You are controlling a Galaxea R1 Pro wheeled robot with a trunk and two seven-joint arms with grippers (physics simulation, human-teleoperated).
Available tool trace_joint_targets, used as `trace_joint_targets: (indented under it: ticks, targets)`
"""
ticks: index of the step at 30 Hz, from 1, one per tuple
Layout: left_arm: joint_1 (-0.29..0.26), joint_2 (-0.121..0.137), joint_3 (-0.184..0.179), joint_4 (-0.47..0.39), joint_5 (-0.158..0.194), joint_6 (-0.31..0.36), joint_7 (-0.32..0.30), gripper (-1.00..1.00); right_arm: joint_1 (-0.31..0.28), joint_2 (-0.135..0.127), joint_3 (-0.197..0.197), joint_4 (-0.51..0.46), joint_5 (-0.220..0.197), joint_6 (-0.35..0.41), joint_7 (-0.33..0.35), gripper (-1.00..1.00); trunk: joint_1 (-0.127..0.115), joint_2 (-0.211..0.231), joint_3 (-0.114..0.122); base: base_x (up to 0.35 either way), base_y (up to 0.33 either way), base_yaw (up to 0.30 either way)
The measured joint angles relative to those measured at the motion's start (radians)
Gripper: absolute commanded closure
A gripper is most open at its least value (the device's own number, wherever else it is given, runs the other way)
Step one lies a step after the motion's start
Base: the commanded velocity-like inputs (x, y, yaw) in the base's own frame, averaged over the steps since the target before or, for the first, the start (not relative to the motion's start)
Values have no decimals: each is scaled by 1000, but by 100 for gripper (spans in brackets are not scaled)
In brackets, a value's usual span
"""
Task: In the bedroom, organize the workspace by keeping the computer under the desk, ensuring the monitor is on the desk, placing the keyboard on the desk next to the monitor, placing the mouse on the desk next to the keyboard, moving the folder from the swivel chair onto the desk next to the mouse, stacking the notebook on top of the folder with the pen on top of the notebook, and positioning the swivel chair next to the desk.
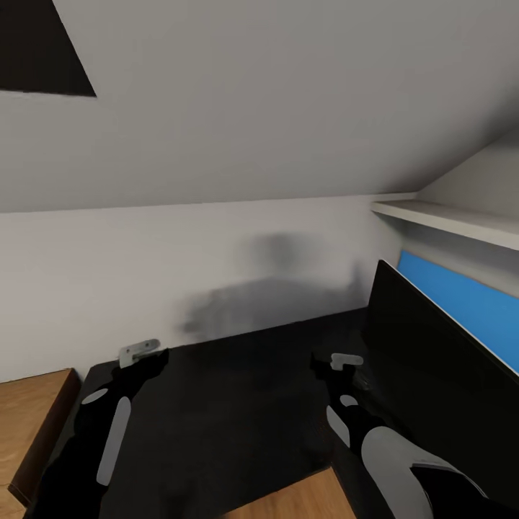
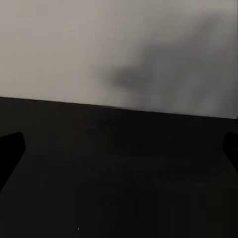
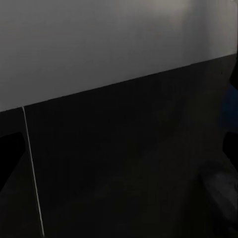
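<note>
The desk (image 1: 238, 389) with its glossy black top runs along the white wall, and both my arms reach over it. At the right end of the desk stands the monitor (image 1: 432, 360), its black screen turned edge-on to me. My left gripper (image 1: 140, 352) hovers low over the desk's left part, open and empty. One dark fingertip (image 2: 11, 148) shows at each side of the left wrist view. My right gripper (image 1: 344, 359) is open too, just left of the monitor's near edge and holding nothing. The right wrist view looks across the desk top (image 3: 124, 163) to the wall.
A blue wall panel (image 1: 468, 303) sits behind the monitor, under a white shelf (image 1: 447, 216). The sloped ceiling holds a dark skylight (image 1: 40, 47). A wooden furniture top shows past the desk's left end, and light wood floor at the bottom centre (image 1: 295, 501).
</note>
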State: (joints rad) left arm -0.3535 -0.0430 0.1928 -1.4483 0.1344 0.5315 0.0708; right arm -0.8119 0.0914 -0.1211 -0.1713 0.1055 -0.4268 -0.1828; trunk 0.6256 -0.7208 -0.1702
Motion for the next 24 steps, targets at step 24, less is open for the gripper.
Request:
trace_joint_targets:
  ticks: [24]
  targets:
    - [0,-4,0,-85,20,10,2,-100,0,4,1,-9,-2,8,0,-100,46,-84,-38,20,0,0]
